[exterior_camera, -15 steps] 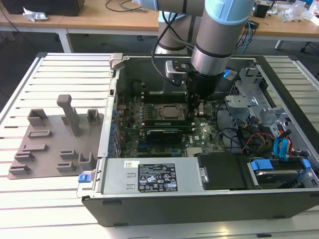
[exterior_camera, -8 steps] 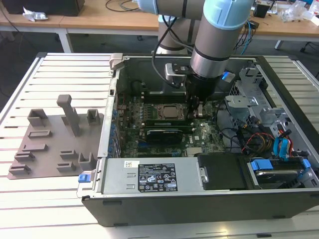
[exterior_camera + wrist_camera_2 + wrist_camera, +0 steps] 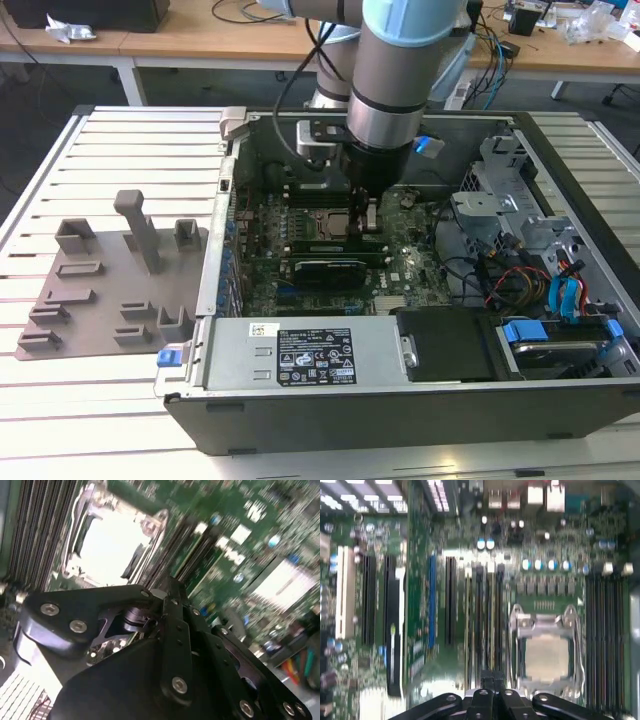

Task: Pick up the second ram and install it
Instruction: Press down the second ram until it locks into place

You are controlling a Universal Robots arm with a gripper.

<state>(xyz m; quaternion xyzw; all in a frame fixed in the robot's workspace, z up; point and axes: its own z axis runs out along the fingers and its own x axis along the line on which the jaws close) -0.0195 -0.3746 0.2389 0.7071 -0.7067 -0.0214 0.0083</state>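
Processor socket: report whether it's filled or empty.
Filled. The first wrist view shows a pale chip sitting inside the processor socket, under its metal frame.

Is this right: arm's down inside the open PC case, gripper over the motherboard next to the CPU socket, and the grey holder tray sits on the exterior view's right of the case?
One thing is off: the grey holder tray lies on the exterior view's left of the PC case, not its right. The rest holds: in that view the gripper is down inside the case over the motherboard, beside the CPU socket.
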